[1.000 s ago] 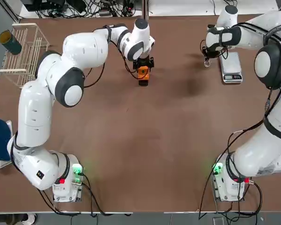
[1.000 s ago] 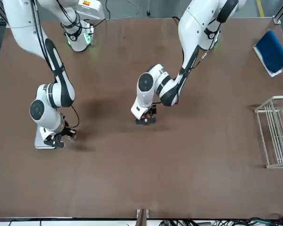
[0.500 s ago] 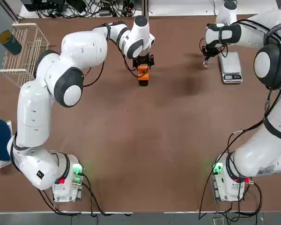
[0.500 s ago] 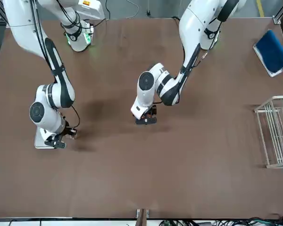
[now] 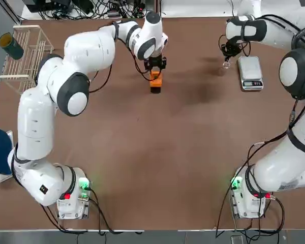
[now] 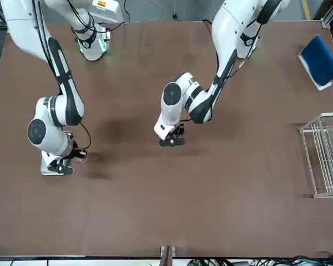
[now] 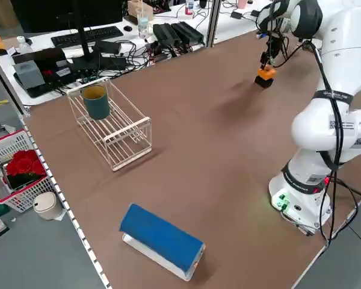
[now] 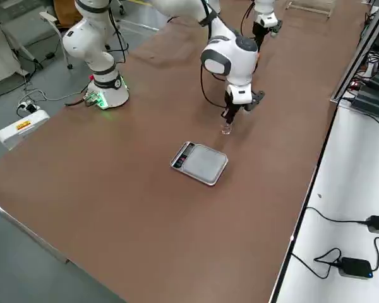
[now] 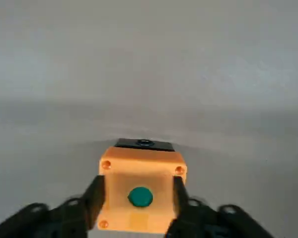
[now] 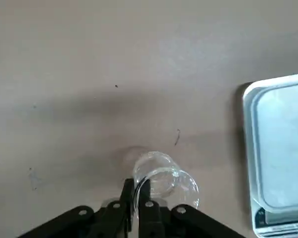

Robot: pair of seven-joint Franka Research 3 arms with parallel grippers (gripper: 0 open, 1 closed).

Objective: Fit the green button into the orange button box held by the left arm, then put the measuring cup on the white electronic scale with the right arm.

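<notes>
Two grippers were at work over the far half of the table. Toward the left in the top view, the left gripper (image 5: 155,65) had its fingers closing on the flanks of the orange button box (image 5: 155,80), which sat near the table's far middle. From the left wrist view, the green button (image 9: 139,196) already sat in the hole in the box's face, so the fitting step looked finished. The box seemed rigid and light, and gripping its flat sides suited it.

Farther right, the right gripper (image 5: 225,54) had its fingers nearly together, pinching the rim wall of the measuring cup (image 10: 161,182), which was just beside the white electronic scale (image 5: 250,72) and not yet on its plate. The cup was lifted clear of the table. It looked thin, slick and very light, so a gentle rim pinch and an upright, slow carry seemed wise.
</notes>
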